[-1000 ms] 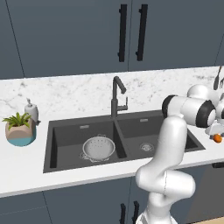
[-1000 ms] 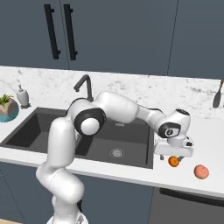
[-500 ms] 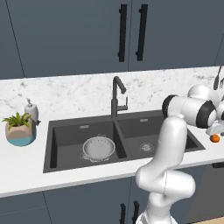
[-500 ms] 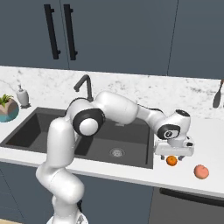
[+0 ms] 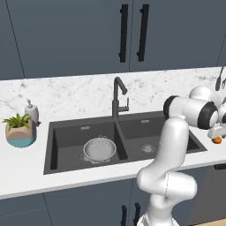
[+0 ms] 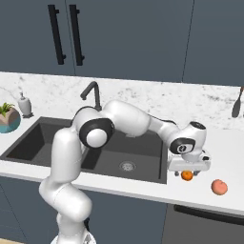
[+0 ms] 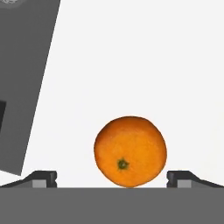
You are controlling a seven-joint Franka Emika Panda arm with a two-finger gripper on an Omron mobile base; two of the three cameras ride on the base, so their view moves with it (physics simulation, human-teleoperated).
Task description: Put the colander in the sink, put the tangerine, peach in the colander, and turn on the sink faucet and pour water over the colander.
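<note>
Hovering item: gripper (image 6: 188, 174), jaws wide, straddling the tangerine (image 7: 130, 151) on the table (image 6: 224, 157), lower right of the right base view. Your risk: off-centre closing rolls the fruit away.

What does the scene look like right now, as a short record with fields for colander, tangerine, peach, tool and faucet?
colander: in the left basin of the sink
tangerine: on the counter right of the sink, between the open fingers
peach: on the counter, right of the tangerine, apart from it
tool: open, low over the tangerine
faucet: no water visible
</note>
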